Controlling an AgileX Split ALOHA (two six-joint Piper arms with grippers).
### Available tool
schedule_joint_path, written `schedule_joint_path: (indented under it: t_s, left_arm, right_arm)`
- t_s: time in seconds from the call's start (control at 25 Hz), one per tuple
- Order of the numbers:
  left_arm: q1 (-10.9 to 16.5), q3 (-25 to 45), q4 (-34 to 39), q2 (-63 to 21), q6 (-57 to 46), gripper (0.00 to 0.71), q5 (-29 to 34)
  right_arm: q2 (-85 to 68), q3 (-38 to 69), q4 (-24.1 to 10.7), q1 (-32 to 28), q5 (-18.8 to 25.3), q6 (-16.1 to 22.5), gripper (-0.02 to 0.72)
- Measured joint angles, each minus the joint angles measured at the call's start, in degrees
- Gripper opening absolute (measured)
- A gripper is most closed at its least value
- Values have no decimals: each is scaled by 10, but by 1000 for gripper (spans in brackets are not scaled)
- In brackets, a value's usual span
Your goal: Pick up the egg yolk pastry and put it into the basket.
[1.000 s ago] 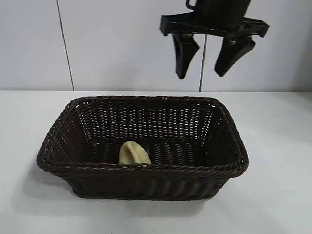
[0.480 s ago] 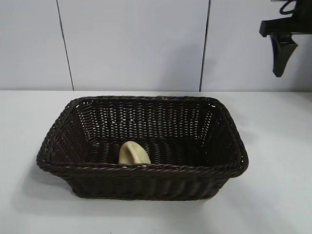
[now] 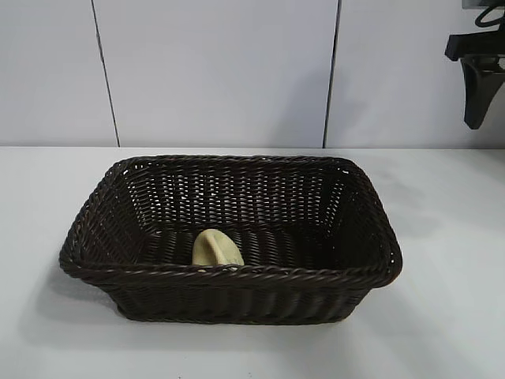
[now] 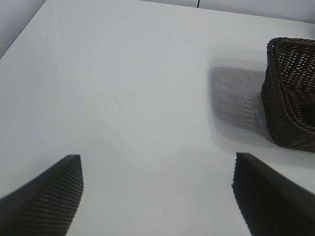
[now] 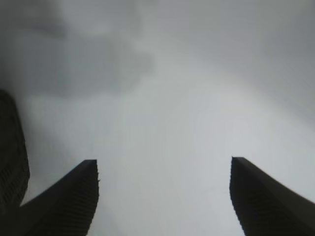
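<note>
Pastry in basket — R gripper wide open, empty, well apart up-right.

Dark woven wicker basket, smooth matt egg yolk pastry, smooth white table

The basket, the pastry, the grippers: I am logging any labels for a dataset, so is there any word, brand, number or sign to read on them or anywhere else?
None to read in any view.
The basket: plain dark weave, no tag.
The egg yolk pastry: plain, no stamp.
The left gripper and right gripper: plain black fingers, no marking.
The table and wall: bare.
</note>
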Motion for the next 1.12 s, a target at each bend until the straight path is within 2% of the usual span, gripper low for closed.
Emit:
schedule_joint_path:
  t_s: [0.16,0.56,0.8,1.12]
  left_arm:
    - [0,0,0,0,0,605,0]
    - [0,0,0,0,0,605,0]
    - [0,0,0,0,0,605,0]
    - [0,0,0,0,0,605,0]
  right_arm:
    - [-55,72,1,0,0,-1,538]
    - [-260,339,1,0,-3,-7,538]
    - [-426,471,2,0,-66,-7,538]
    - [-669,591,3,0,-109,-7,538]
